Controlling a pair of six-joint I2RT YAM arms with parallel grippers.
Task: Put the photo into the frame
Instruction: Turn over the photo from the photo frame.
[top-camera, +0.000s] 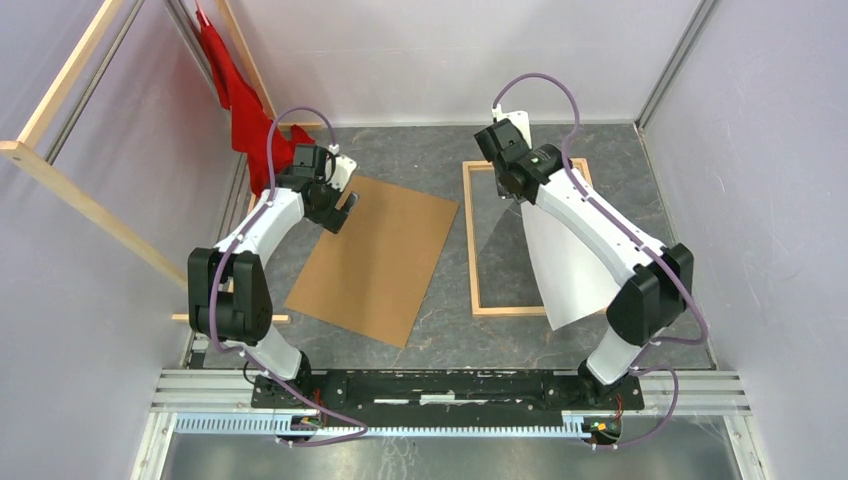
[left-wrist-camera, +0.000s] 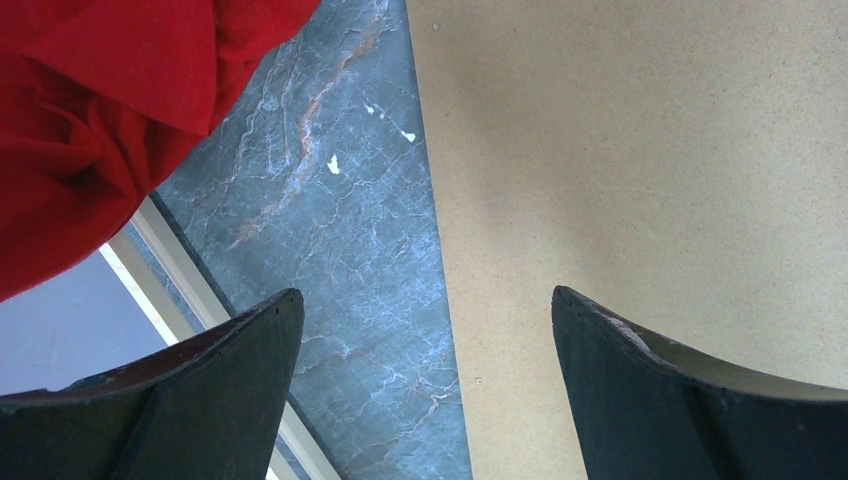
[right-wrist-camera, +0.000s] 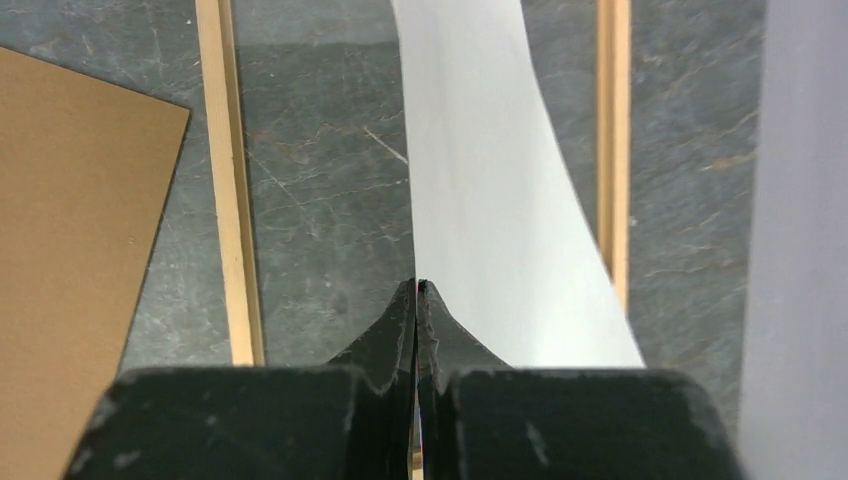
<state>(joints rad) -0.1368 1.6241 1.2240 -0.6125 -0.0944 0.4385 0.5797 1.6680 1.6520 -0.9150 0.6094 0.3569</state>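
Photo (top-camera: 572, 270) is pinched in the right gripper (top-camera: 518, 193), whose fingers are pressed together on the sheet's edge with no gap that I can see. From the right wrist view the photo (right-wrist-camera: 500, 200) leaves the fingertips edge-on, then bows away to their right, plain white side showing. The frame (top-camera: 470, 240) lies flat on the table (top-camera: 420, 150) beneath it: one long rail (right-wrist-camera: 230, 200) runs left of the fingers, the other right of them, and the sheet hangs between the two, its far side crossing the right rail. In the top view the photo's near corner overhangs the frame's near rail. Bare stone shows inside the frame to the fingers' left.

My left gripper (top-camera: 345, 205) is spread wide and holds nothing. The brown hardboard panel (left-wrist-camera: 650, 150) has its edge running between the fingers, the right finger over board, the left over table. A red cloth (left-wrist-camera: 90, 110) sits ahead and left of them.
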